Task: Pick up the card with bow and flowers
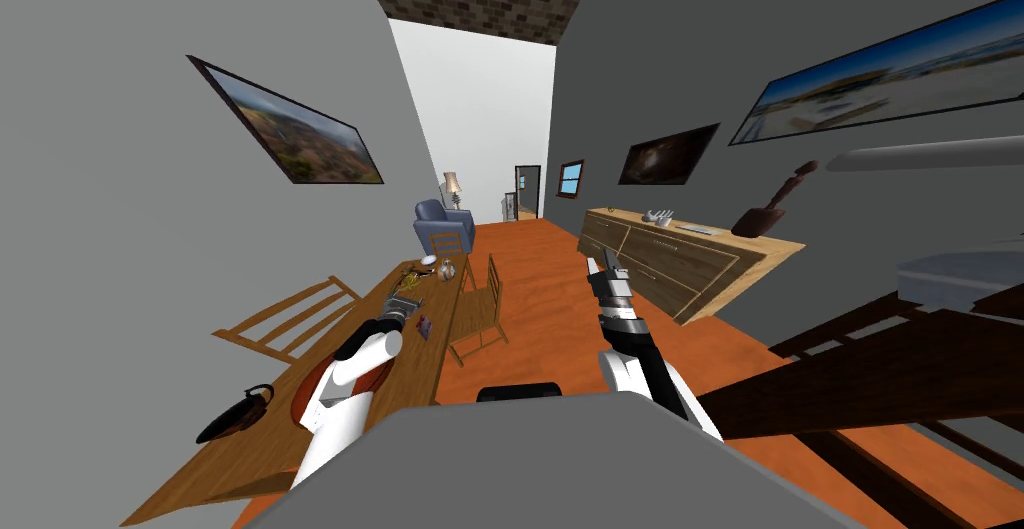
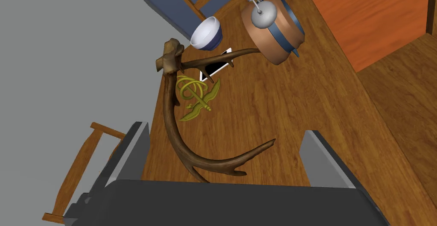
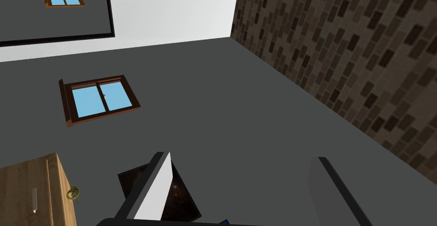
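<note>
Card [image 1: 424, 327]: small flat purplish-red item lying on the wooden table [image 1: 240, 453], near the table's edge on the side of the chair [image 1: 480, 315]. It is just beside the left gripper [image 1: 400, 305] and not under it. It is too small to read its long axis or which way it points; no bow or flowers can be made out.

Left gripper, wrist view [image 2: 224, 129]: fingers [image 2: 132, 151] spread wide, nothing clamped. It is held over the table top. A curved brown antler [image 2: 171, 108] lies on the wood ahead, and its lower bend runs between the two fingers close to the gripper body; contact cannot be told. Beyond the antler are a gold ornament [image 2: 194, 97], a white-framed dark panel [image 2: 215, 66], a white and blue bowl [image 2: 205, 33] and a copper alarm clock.

Right gripper [image 3: 241, 157]: fingers apart, empty. The head view shows it raised over the orange floor [image 1: 540, 283], well apart from the table.
</note>
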Robot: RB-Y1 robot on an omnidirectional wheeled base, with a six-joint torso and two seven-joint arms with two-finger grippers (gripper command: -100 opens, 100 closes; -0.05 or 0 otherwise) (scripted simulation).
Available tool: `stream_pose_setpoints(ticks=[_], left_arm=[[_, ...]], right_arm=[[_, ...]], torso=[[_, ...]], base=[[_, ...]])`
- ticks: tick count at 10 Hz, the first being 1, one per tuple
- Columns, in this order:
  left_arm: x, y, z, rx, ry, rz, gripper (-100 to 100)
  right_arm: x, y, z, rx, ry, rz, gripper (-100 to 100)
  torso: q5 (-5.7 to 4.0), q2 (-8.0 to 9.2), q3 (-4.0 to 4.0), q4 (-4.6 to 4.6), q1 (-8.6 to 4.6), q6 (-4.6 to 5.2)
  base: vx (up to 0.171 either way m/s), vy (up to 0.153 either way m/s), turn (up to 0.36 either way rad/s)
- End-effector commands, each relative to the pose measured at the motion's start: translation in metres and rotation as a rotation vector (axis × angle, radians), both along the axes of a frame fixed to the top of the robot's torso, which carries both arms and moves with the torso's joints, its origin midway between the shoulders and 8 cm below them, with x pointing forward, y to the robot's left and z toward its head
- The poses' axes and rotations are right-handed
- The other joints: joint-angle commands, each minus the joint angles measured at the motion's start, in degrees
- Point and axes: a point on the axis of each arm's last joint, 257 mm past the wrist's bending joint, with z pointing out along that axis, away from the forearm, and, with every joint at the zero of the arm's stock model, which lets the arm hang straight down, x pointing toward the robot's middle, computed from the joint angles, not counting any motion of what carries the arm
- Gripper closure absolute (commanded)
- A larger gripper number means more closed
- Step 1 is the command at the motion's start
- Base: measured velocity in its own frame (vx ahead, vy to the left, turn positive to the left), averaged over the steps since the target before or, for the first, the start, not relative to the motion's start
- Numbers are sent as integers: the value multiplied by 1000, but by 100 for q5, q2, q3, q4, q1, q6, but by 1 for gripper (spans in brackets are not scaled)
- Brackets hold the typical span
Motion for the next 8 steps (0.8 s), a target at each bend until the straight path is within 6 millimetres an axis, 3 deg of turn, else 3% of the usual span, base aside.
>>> stream_pose_setpoints(ticks=[1,4,7,8], left_arm=[[-1,5,-12,-36,29,11,-100],[-10,21,-50,-155,105,61,-100],[-16,27,-70,-217,149,84,-100],[-23,33,-88,-275,186,109,-100]], right_arm=[[0,0,0,0,0,0,0],[0,0,0,0,0,0,0],[0,0,0,0,0,0,0],[0,0,0,0,0,0,0]], torso=[[0,0,0,0,0,0],[0,-3,-1,0,1,-2],[0,-3,-1,0,2,-1],[0,-3,-1,0,1,-3]], base=[[-22,13,-58],[-20,14,-84],[-17,16,-80],[-18,16,-120]])
